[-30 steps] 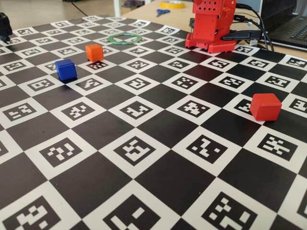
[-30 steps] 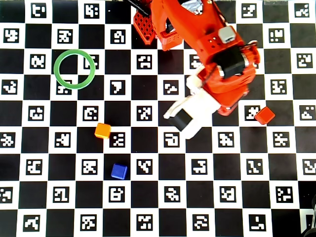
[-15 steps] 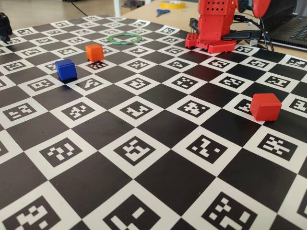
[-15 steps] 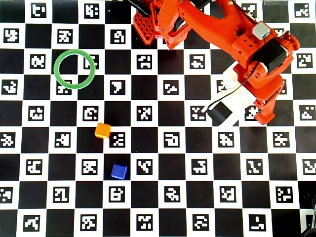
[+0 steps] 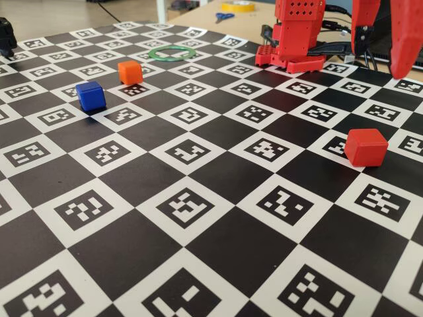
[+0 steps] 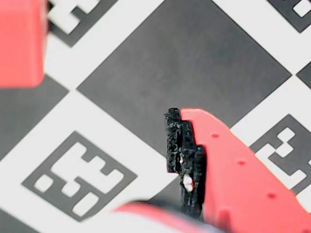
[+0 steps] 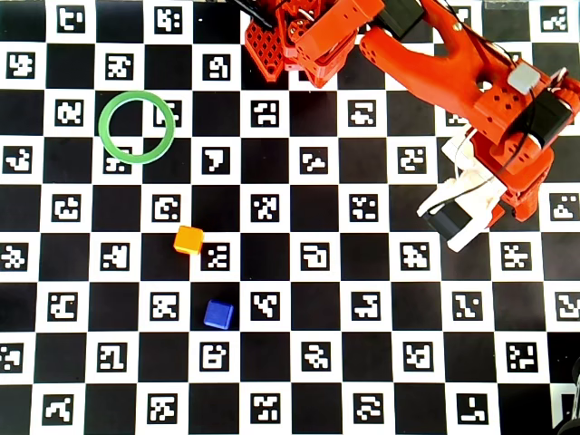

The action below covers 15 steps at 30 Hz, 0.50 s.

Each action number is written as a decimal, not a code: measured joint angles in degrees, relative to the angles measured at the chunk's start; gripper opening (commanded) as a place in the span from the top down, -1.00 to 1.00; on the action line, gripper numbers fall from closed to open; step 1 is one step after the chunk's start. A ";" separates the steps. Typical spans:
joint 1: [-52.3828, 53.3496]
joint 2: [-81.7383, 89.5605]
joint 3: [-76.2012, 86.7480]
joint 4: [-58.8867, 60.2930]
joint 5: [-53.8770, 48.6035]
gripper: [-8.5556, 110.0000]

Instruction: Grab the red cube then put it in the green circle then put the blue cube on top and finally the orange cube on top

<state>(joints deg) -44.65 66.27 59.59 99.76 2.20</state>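
Note:
The red cube (image 5: 365,146) rests on the checkered mat at the right; in the wrist view it fills the top-left corner (image 6: 19,41). In the overhead view the arm (image 7: 489,100) covers it. My gripper (image 5: 382,61) hangs open above and behind the cube with nothing between its jaws. One black-padded finger (image 6: 185,155) stands well apart from the cube. The green circle (image 5: 171,53) (image 7: 137,127) lies empty at the far left. The orange cube (image 5: 130,72) (image 7: 188,239) and the blue cube (image 5: 90,95) (image 7: 218,314) sit on the mat to the left.
The red robot base (image 5: 294,39) (image 7: 290,45) stands at the mat's far edge. Behind it are cables, a laptop (image 5: 404,38), scissors (image 5: 224,16) and a yellow tape roll (image 5: 238,6). A black object (image 5: 6,36) sits at the far left edge.
The arm has swung right in the overhead view until it covers the red cube. The open gripper has come into the fixed view at top right. No cube has moved.

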 measured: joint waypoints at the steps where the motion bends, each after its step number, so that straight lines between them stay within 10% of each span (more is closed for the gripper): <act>1: 0.00 -0.70 -0.18 -0.09 1.05 0.07; 15: -2.72 -8.17 -7.29 -1.93 11.34 0.07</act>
<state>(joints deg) -47.37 58.10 52.29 97.82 13.54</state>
